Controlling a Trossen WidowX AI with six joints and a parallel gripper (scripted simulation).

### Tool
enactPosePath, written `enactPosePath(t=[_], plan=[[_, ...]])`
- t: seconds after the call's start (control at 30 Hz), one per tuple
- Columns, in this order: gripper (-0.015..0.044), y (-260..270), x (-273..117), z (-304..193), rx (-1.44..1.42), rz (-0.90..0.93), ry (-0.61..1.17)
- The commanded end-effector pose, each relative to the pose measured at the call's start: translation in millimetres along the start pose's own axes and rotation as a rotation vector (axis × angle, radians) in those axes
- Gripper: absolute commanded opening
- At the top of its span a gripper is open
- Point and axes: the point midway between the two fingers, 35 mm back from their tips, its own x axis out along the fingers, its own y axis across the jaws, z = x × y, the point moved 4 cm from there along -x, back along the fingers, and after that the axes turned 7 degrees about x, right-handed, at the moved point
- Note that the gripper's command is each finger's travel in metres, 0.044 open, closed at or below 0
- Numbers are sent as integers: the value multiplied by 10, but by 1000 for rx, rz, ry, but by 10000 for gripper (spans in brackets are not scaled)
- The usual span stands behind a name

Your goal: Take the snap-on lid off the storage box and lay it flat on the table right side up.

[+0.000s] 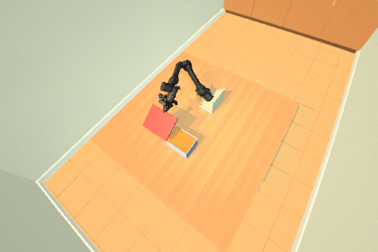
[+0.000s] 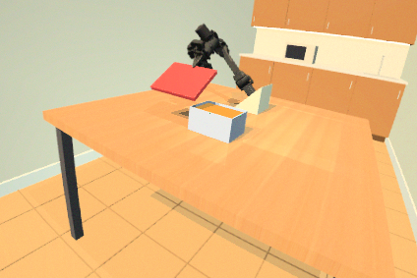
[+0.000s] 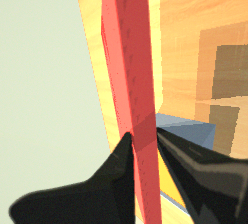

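The flat red rectangular snap-on lid (image 2: 184, 81) is off the box and held in the air, pinched by one edge between the black parallel jaws of the gripper (image 3: 145, 142), which are closed on it with a dark finger (image 3: 119, 160) pressed against either face. In the exterior view the lid hangs tilted, its free end dipping toward the near-left edge of the bench, above and to the left of the pale blue open storage box (image 2: 216, 121), clear of its rim. The box stands on the wooden bench (image 2: 295, 160) with its orange interior showing. From the top view the lid (image 1: 160, 121) looks to overlap the box's (image 1: 182, 142) corner, though that may only be the angle. The black jointed arm (image 2: 223, 56) reaches from its cream wedge-shaped base (image 2: 258, 99), just behind the box.
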Motion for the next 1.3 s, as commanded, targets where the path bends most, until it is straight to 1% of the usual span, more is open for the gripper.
enactPosePath(t=[0.0, 1.27], plan=[[0, 42, -32, 93, 5, 16, 5], [0, 92, -85, 855, 4, 18, 2]])
